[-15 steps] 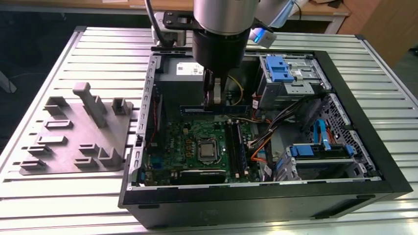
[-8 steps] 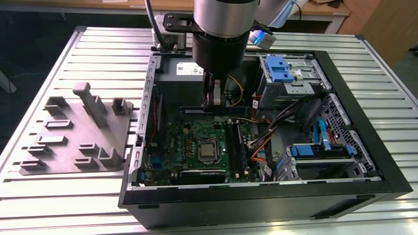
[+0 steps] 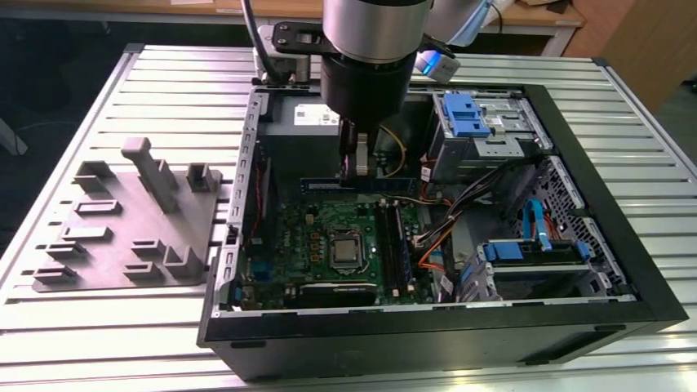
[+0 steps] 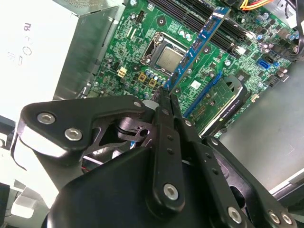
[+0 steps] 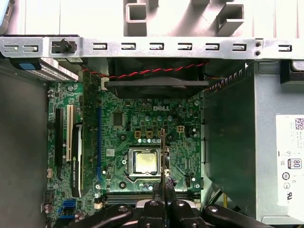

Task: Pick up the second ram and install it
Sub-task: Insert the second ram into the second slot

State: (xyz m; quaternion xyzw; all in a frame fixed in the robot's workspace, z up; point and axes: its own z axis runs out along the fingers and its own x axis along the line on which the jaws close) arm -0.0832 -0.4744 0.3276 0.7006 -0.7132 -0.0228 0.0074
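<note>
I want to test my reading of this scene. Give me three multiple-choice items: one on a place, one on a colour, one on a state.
1. Where is the ram?
A) lying flat on the motherboard
B) held over the motherboard
C) under the motherboard

2. What colour is the motherboard?
A) red
B) green
C) white

3. The gripper is:
A) open
B) shut on nothing
C) shut on the ram

Key: 1B, the ram hangs clear above the board; 2B, the board is green in both wrist views; 3C, the gripper clamps the ram.
</note>
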